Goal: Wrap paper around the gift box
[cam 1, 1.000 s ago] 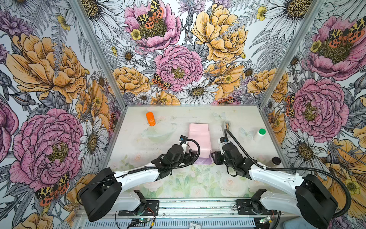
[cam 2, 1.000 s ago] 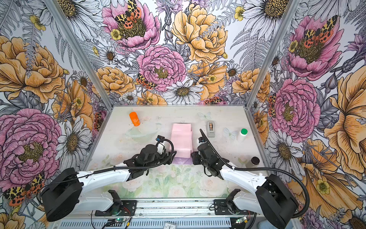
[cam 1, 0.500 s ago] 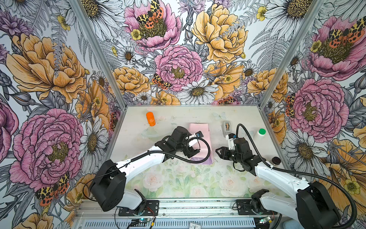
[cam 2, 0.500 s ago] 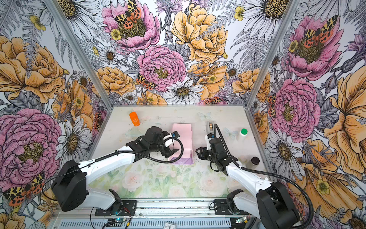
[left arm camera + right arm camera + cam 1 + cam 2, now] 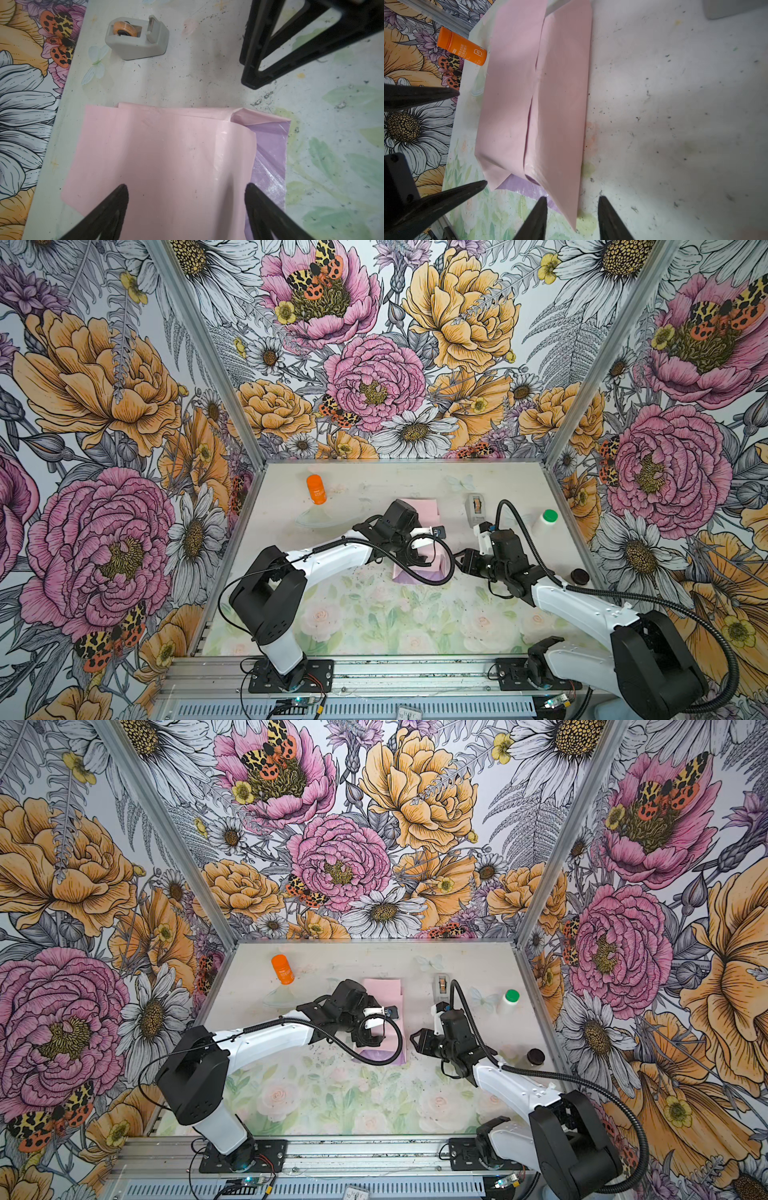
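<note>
In both top views the paper (image 5: 420, 509) lies on the table (image 5: 374, 626), folded into a narrow pink packet with a lilac strip showing at its near end. The left gripper (image 5: 419, 561) hangs over the packet's near half. The right gripper (image 5: 460, 562) sits just right of the paper, apart from it. A tape dispenser (image 5: 476, 508) stands right of the paper's far end, and an orange bottle (image 5: 316, 489) lies well to the paper's left.

In the left wrist view the left gripper (image 5: 186, 187) is released, its fingers spread wide over the pink face and grasping nothing. One corner of the top flap is turned up, baring the glossy lilac side. The dispenser stands past the paper's edge.

In the right wrist view the right gripper (image 5: 572, 199) has its jaws parted at the paper's corner, with nothing clenched between them. Two pink flaps meet along a seam down the packet. The box does not show; it may lie under the folds.
</note>
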`<action>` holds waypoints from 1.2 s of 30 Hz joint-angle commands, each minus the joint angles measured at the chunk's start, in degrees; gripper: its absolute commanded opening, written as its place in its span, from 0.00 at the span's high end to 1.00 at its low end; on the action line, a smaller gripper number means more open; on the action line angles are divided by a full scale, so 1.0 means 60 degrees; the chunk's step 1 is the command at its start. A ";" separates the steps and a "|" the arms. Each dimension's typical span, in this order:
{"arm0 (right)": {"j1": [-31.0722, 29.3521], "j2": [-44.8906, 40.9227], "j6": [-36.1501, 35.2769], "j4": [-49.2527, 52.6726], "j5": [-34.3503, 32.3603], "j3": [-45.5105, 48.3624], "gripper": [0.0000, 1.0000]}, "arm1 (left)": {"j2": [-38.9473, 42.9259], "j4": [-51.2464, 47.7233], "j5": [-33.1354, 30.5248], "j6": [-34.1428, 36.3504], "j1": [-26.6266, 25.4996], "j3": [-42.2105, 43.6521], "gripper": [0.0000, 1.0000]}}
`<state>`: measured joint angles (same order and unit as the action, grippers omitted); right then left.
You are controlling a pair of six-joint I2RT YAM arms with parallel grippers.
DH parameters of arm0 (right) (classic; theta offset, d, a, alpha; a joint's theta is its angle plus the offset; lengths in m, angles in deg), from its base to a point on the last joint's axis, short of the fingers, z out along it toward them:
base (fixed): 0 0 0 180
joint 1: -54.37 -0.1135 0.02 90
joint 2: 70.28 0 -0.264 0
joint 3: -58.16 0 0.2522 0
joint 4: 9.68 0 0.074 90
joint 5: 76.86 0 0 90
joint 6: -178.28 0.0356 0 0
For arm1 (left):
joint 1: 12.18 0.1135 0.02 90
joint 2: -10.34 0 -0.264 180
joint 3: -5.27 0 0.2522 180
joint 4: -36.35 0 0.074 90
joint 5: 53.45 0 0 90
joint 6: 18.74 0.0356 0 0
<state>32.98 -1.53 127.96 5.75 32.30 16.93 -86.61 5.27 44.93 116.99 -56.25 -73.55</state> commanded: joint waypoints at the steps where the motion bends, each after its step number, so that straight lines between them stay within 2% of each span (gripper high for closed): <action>1: 0.0067 0.0159 0.0092 -0.0418 0.0105 0.0063 0.58 | -0.0137 0.0396 -0.0220 0.0285 -0.0004 -0.0219 0.13; 7: 0.0092 0.0383 0.0120 -0.0498 0.0059 0.0028 0.58 | -0.0386 0.0606 -0.0262 0.0295 -0.0007 -0.0144 0.16; 20: 0.0093 0.0652 0.0164 -0.0630 -0.0073 -0.0008 0.59 | -0.0571 0.1476 -0.1069 0.0281 -0.0124 0.0457 0.26; 29: 0.0064 0.0752 0.0226 -0.0560 -0.0756 -0.0025 0.59 | -0.0479 0.2160 -0.1571 0.0419 -0.0228 0.1040 0.34; 36: -0.0132 0.1199 0.0371 -0.1264 -0.0888 -0.0034 0.60 | -0.0381 0.2648 -0.1716 0.0361 -0.0300 0.1364 0.38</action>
<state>32.85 4.48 129.45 1.58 28.80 16.93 -89.58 18.25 36.01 118.39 -57.76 -66.14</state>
